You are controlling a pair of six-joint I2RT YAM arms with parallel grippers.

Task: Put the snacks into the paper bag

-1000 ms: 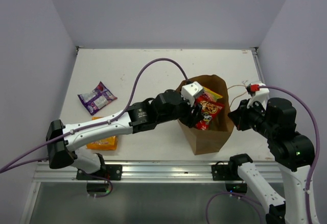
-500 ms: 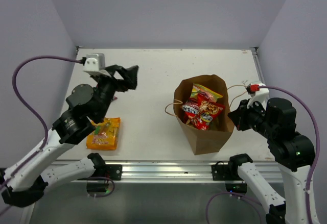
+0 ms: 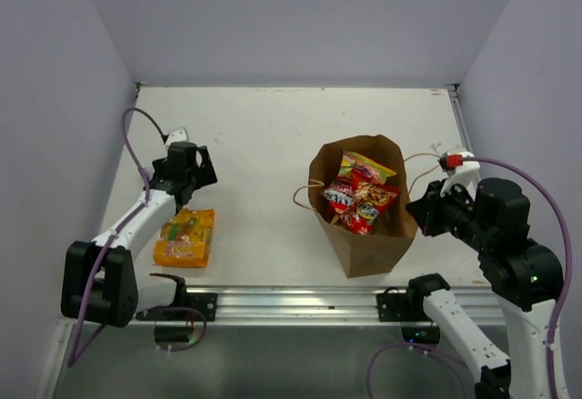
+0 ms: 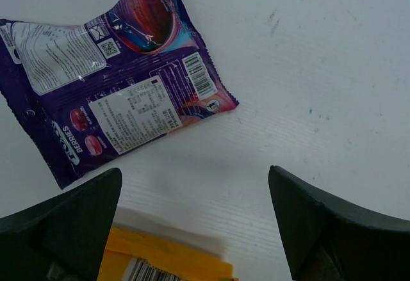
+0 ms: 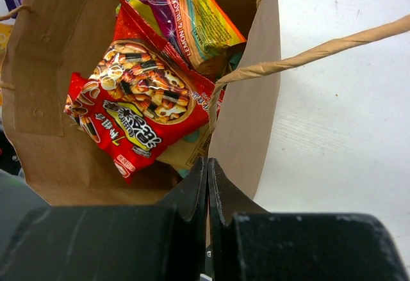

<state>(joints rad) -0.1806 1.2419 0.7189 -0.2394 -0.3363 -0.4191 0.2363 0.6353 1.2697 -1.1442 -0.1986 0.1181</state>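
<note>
The left arm has dropped since half a second ago: then it was reared up high, now it lies low along the table's left side, and the purple packet has vanished under its wrist in the top view. The bag and the right arm have not budged.

From the left wrist, the left gripper hangs spread wide with nothing in it. The purple packet lies flat just beyond the fingertips, printed back up, set a little to the left finger's side. The orange-yellow packet pokes in at the near edge, between the fingers and close beside the purple one.

The forearm stretches from its base at the near left corner out to the wrist, which points down, with a purple cable looping above it.

Over on the right, the right gripper is clamped tight; it looks pinched on the right-hand rim of the paper bag, though the contact itself is partly hidden. The bag stands open, with a red packet and a multicoloured packet inside. One twine handle arcs over the rim.

Below it all is a white table, scuffed in places, with lilac walls around it and a metal rail at the near edge.
</note>
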